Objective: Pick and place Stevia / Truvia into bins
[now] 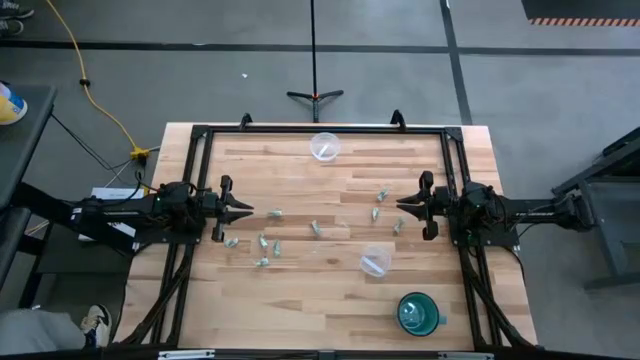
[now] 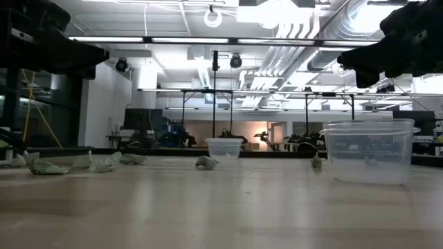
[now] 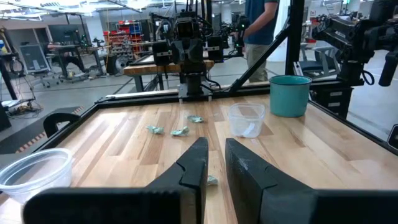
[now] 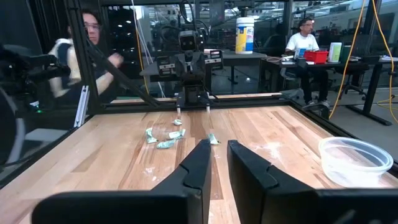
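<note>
Two dark robot arms face each other across a butcher-block table (image 1: 300, 300) framed by a black rail, seen from directly overhead. The left gripper (image 1: 243, 211) hangs above the wood at the table's left side, its fingers (image 3: 193, 163) parted by only a narrow gap in its own wrist view and holding nothing. The right gripper (image 1: 403, 205) mirrors it at the right side, fingers (image 4: 198, 163) likewise set a slim gap apart and empty. Between them lie the scattered Stevia / Truvia packets (image 1: 316, 228): a cluster of crumpled green-and-white sachets just ahead of and below the left gripper, one near the table's middle, and several more close to the right gripper. None of the packets visibly sits in a bin. One clear plastic cup (image 1: 325, 146) stands near the far rail at the table's centre; the second clear cup (image 1: 375, 260) stands on the near-right part of the wood, apart from the packets and just above a teal mug (image 1: 418, 313) with a handle. At table height, the second cup looms large at right with packets strewn along the left. Beyond the table, a person in a dark top (image 3: 257, 25) stands behind the right arm, and a seated person (image 4: 306, 46) works at a desk in the room behind the left arm.
</note>
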